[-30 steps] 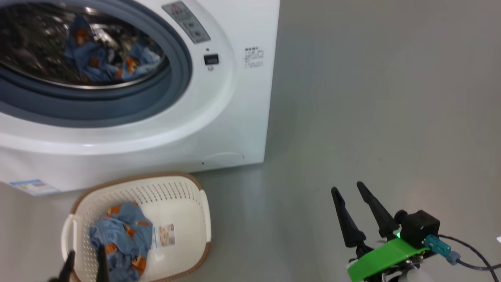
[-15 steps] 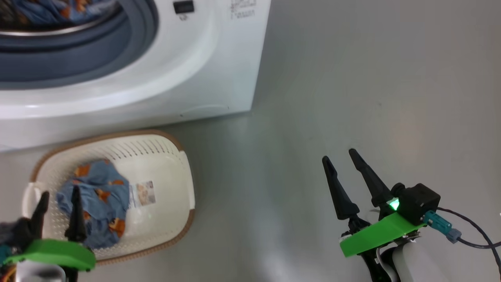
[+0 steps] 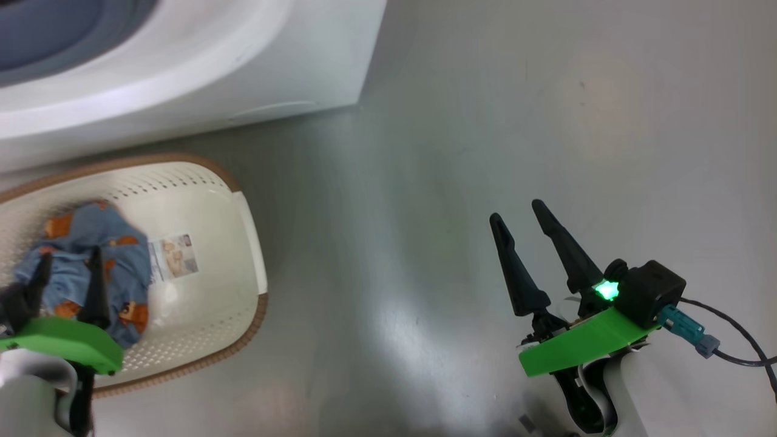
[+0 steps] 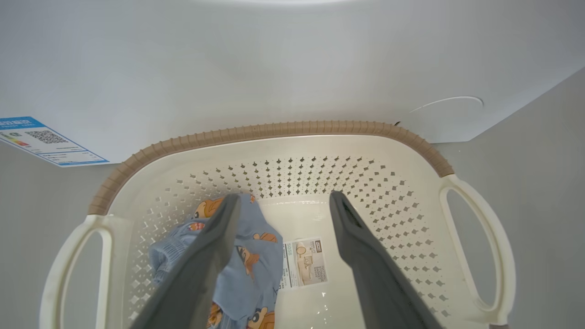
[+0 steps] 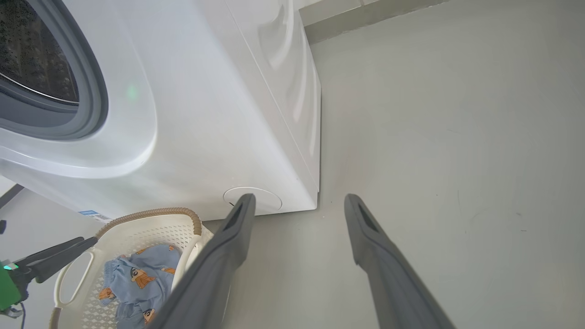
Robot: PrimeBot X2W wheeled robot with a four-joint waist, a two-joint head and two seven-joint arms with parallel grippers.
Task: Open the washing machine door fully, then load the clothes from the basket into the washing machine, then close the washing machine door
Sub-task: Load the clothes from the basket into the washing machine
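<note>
**Left wrist view — jaws spread over the basket (image 4: 283,132)**

My left jaws hang released above the blue cartoon-print clothes (image 4: 260,256) in its left half, grasping nothing. My right jaws, released too, hover over the floor (image 3: 461,152) — well apart from the washing machine (image 3: 182,73).

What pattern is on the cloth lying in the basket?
It's soft blue fabric printed with orange-brown cartoon figures, clearest in the left wrist view.
</note>
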